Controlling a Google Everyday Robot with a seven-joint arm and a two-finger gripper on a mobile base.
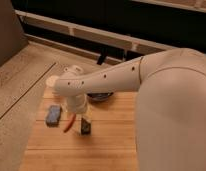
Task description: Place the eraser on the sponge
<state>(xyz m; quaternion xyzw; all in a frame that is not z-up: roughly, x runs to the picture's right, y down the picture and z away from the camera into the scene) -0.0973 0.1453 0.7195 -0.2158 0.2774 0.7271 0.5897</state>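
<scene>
Tool over blocky black eraser — wooden table.

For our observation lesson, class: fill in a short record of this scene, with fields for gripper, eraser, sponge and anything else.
gripper: well above the wooden table, right above the eraser
eraser: black block, apart from the sponge
sponge: blue pad, nothing on it
between them: thin orange-red piece
behind arm: dark bowl

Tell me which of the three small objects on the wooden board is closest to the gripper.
The black eraser: the gripper hangs right over it. The orange piece lies beside it, and the blue sponge is farther off.
</scene>
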